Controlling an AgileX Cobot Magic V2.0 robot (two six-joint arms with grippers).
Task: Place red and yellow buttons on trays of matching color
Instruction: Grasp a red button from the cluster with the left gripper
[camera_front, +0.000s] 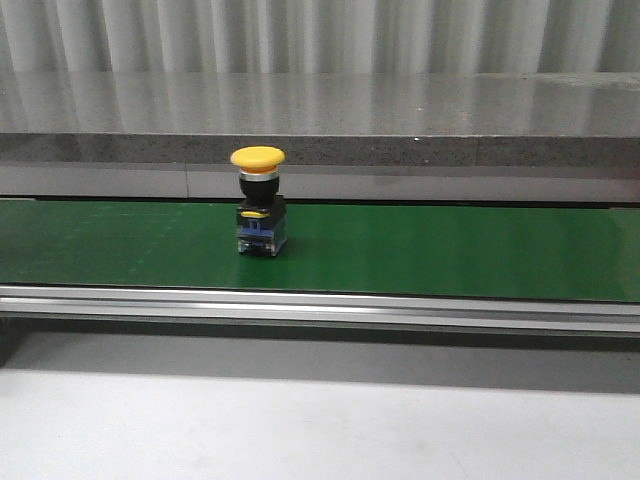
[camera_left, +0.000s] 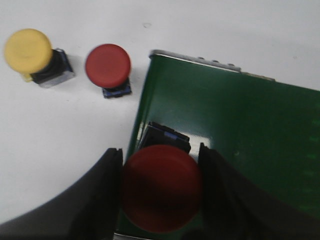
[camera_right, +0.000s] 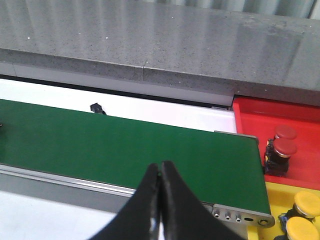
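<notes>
In the left wrist view my left gripper (camera_left: 160, 152) is shut on a red button (camera_left: 161, 190), its fingers pressed against both sides of the cap, right over the end of the green belt (camera_left: 235, 130). One yellow button (camera_left: 29, 50) and another red button (camera_left: 107, 65) stand on the white table beside the belt. In the front view a yellow button (camera_front: 258, 200) stands upright on the belt (camera_front: 450, 250). My right gripper (camera_right: 160, 164) is shut and empty above the belt's near edge. The red tray (camera_right: 300, 117) holds red buttons (camera_right: 284, 146); the yellow tray (camera_right: 274, 192) holds yellow buttons (camera_right: 306, 202).
A grey stone ledge (camera_front: 400, 120) runs behind the belt. A metal rail (camera_front: 320, 305) lines the belt's near side, with white table (camera_front: 300, 420) in front. The belt's end plate (camera_right: 240, 216) sits close to the yellow tray.
</notes>
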